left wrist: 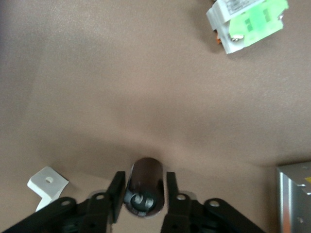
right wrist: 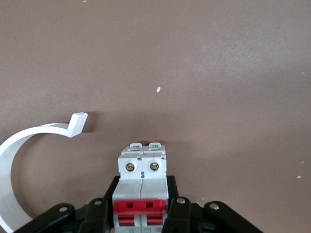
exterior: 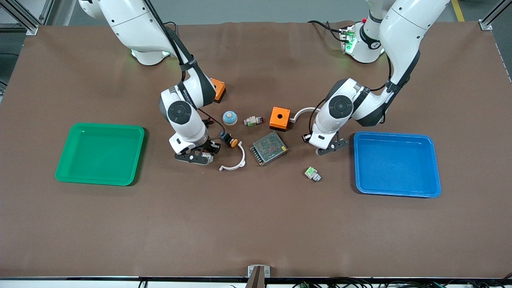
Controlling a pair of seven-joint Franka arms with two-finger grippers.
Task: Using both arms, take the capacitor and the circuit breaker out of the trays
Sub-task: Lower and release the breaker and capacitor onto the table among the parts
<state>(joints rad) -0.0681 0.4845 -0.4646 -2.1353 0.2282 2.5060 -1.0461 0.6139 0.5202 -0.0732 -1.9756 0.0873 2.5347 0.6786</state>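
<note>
The left gripper [left wrist: 142,194] is hanging low over the table between the blue tray [exterior: 397,138] and the metal power supply [exterior: 269,148], and the capacitor [left wrist: 143,187] is sitting between its fingers [left wrist: 115,191]. The jaws are standing just beside the dark cylinder, but whether they are pressing on it or already letting it go, I cannot tell. The capacitor is looking light, hard and smooth, so it is likely rolling easily; I think the best hold is across its round sides, near the middle.

The right gripper [right wrist: 141,213] is clenched on the circuit breaker [right wrist: 142,187], low over the table just beside the white curved clip [exterior: 234,163] and near the black push-button with orange cap [exterior: 229,139]. The breaker is a stiff block with flat sides, so the fingers are gripping it well there; the red lever [right wrist: 137,213] is better not squeezed.

Both trays, the blue one and the green tray [exterior: 100,153], are lying bare of parts. The green-and-white switch module [exterior: 312,173] is lying nearer to the front camera than the left gripper.
</note>
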